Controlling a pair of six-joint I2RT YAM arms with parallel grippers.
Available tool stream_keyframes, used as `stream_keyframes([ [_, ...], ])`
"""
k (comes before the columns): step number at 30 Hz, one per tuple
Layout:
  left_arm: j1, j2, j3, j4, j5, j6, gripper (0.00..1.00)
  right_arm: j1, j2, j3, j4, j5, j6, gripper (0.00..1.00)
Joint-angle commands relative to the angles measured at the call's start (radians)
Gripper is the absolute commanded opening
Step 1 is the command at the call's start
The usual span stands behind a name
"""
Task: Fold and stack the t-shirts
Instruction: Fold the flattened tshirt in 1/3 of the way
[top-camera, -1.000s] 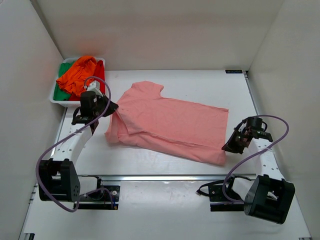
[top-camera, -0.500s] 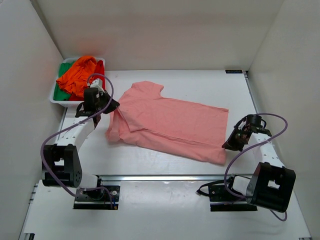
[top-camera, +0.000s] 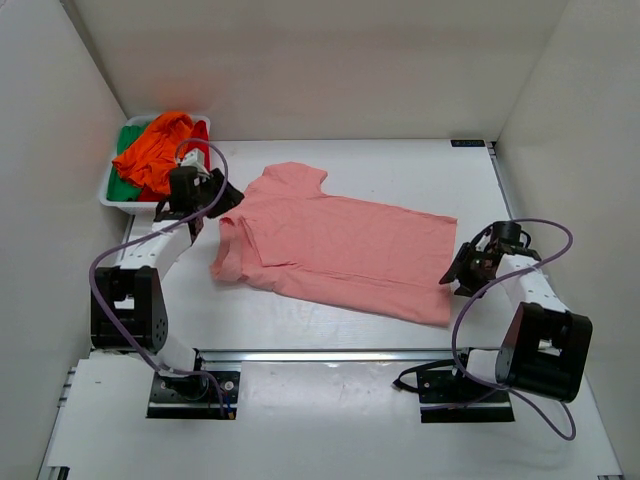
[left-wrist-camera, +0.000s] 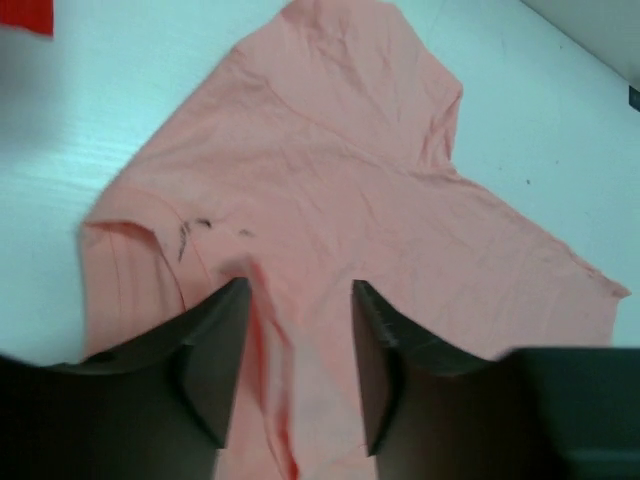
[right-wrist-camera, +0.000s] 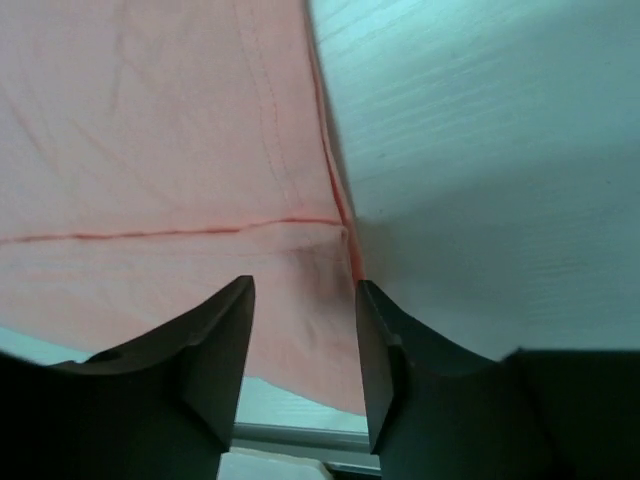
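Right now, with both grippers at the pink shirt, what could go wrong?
1. The right gripper straddles the very hem edge of the salmon-pink shirt; closing may slip off or catch only one layer.
2. The left gripper sits over a raised crease; folding from there could trap that wrinkle.

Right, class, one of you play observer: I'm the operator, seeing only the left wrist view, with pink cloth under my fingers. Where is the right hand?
Observer: The right hand is open over the hem edge of the salmon-pink shirt, at the end nearest the right arm.
Operator: Are other shirts about?
Observer: Yes. An orange shirt, a green shirt and a red shirt lie heaped in a white tray at the far left, beyond the left hand.
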Motion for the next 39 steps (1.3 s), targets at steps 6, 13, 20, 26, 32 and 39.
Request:
stream_keyframes([
  [6,0.032,0.012,0.272,-0.116,0.040,0.015,0.64,0.018,-0.045,0.210,-0.020,0.110,-0.029,0.57],
  [13,0.055,-0.290,0.014,-0.289,-0.013,0.075,0.62,0.162,-0.164,0.131,-0.025,0.032,0.079,0.55],
  [20,0.052,-0.587,-0.273,-0.478,-0.127,-0.037,0.46,0.222,-0.269,0.077,-0.029,0.001,0.124,0.54],
  [26,0.047,-0.643,-0.340,-0.514,-0.164,-0.150,0.52,0.235,-0.284,0.085,-0.057,-0.004,0.109,0.53],
  [32,0.064,-0.655,-0.443,-0.433,-0.144,-0.215,0.66,0.202,-0.298,0.062,-0.054,-0.039,0.086,0.53],
  [39,0.050,-0.618,-0.503,-0.295,-0.138,-0.278,0.64,0.196,-0.299,0.040,-0.034,-0.059,0.078,0.53],
])
